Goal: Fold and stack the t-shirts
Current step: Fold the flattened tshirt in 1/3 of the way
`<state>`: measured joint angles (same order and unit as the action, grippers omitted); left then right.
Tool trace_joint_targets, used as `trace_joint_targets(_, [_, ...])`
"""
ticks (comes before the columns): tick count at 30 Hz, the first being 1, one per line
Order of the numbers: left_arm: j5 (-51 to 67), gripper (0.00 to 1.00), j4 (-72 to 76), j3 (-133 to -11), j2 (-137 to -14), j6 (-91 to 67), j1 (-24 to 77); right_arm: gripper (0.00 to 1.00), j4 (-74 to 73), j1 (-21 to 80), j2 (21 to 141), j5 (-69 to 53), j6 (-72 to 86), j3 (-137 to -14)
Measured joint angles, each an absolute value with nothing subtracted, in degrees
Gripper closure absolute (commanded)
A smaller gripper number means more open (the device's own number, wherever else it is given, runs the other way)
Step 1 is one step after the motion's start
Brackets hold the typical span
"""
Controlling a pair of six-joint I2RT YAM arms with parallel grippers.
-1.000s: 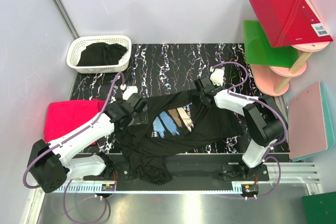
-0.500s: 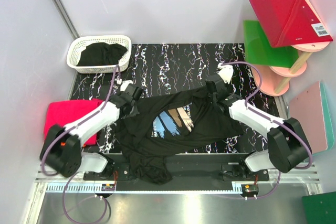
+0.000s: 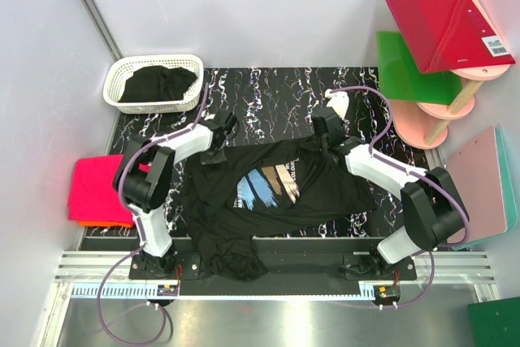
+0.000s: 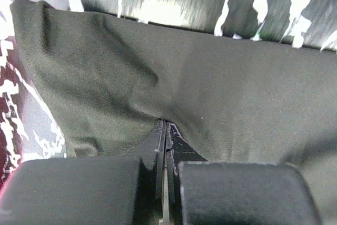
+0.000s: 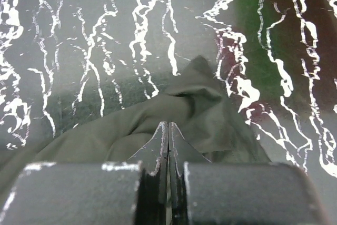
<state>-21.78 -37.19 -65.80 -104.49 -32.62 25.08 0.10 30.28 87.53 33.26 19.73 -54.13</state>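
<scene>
— What is the biggest thing you see from here?

— The desk (image 3: pixel 268 91), black with white veins. Most of its middle is covered by the printed t-shirt (image 3: pixel 325 193). It is black with blue, tan and white strokes on the chest. It lies spread but wrinkled, and its lower part is bunched at the near edge, between the two arm bases.

— And at the sides?

— At the far right a red board (image 3: pixel 447 26) leans above a green board (image 3: pixel 410 67), both off the desk. At the left, on the edge of the desk, a folded pink t-shirt (image 3: pixel 101 184) lies on an orange t-shirt (image 3: pixel 106 223), of which I see only a thin edge. At the far left corner stands a white basket (image 3: pixel 114 79), and a black t-shirt (image 3: pixel 158 83) is crumpled inside it.

— What are the arms doing?

— Both reach to the far edge of the printed t-shirt. The left tool (image 3: pixel 213 152) is at its far left corner. The two fingers are pressed together and the cloth is pinched between them. The right tool (image 3: pixel 318 145) is at the far right corner. It is clamped in the same way on a small raised fold of the cloth, with bare desk just beyond it.
</scene>
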Motion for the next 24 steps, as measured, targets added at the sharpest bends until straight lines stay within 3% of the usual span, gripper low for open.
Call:
trace_joint_targets(1, [-22.2,1.0,-37.8,-67.9,-106.1,-32.5,24.9,0.9,0.1,30.3,87.5,33.0,19.7,-54.1])
trace_joint_targets(3, [-22.9,1.0,-38.3,-70.7,-108.3,-32.2,24.5,0.62,0.2,30.3,87.5,31.8,19.6,-54.1])
trace_joint_targets(4, [-23.2,1.0,-38.8,-72.5,-109.7,-31.9,24.1,0.55,0.2,30.3,87.5,30.2,19.3,-54.1])
trace_joint_targets(6, [-23.9,1.0,-40.0,-76.0,-112.2,-31.5,23.4,0.26,0.2,30.3,87.5,26.9,19.0,-54.1])
trace_joint_targets(8, [-24.4,1.0,-40.9,-78.7,-114.1,-31.2,22.4,0.12,0.2,30.3,87.6,22.7,18.9,-54.1])
trace_joint_targets(11, [-25.1,1.0,-41.5,-82.1,-116.5,-30.5,20.4,0.02,0.3,30.3,88.1,13.9,19.0,-54.1])
trace_joint_targets(16, [-25.8,0.97,-42.1,-84.3,-117.9,-29.6,16.5,0.07,2.0,30.3,90.3,-2.9,22.2,-54.0])
trace_joint_targets(17, [-25.8,0.83,-42.1,-84.3,-117.9,-29.5,16.1,0.09,3.1,30.3,90.7,-5.8,23.1,-53.9])
trace_joint_targets(18, [-25.7,0.48,-42.3,-84.3,-117.9,-29.4,15.6,0.1,4.6,30.4,91.2,-8.6,24.3,-53.5])
trace_joint_targets(20, [-25.5,0.08,-42.4,-84.1,-117.5,-28.4,15.2,0.1,7.1,30.5,92.1,-13.3,26.3,-52.7])
trace_joint_targets(21, [-25.9,0.01,-42.5,-83.6,-116.4,-27.9,15.3,0.11,8.7,30.8,92.8,-15.5,27.4,-52.3])
trace_joint_targets(24, [-24.9,0.01,-41.3,-79.4,-110.2,-27.8,16.0,0.13,12.3,32.6,94.9,-20.6,29.9,-51.3])
